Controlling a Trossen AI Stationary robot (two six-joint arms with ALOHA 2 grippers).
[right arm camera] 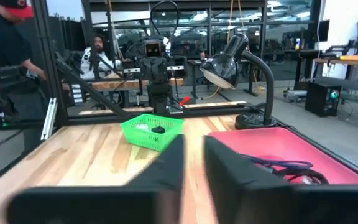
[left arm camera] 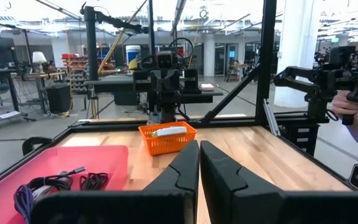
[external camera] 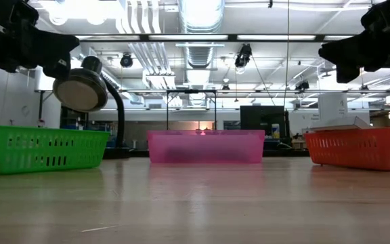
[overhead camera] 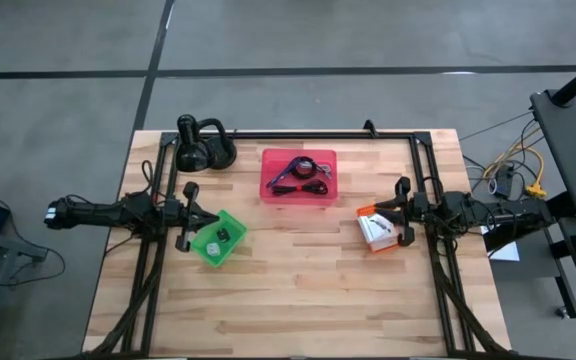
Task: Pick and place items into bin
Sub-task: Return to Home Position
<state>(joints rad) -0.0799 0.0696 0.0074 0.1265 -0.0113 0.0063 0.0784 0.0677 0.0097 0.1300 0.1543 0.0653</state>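
Left gripper [left arm camera: 199,169]: fingers closed to a hairline gap, empty, raised at the 9 o'clock side of the green bin [overhead camera: 232,221], which holds a tiny dark cube [overhead camera: 224,234].

Right gripper [right arm camera: 193,167]: fingers narrowly parted, empty, at the 3 o'clock side of the orange bin [overhead camera: 367,211], which holds white packets [overhead camera: 375,231].

Farther off, at the table's 12 o'clock: pink bin [overhead camera: 268,160] with purple cable [overhead camera: 288,176] and black coiled cable [overhead camera: 314,187].

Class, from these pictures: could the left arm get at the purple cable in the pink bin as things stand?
Probably yes. The left tool hangs beside the green bin; the purple cable lies uncovered in the open pink bin close by, with nothing standing between.
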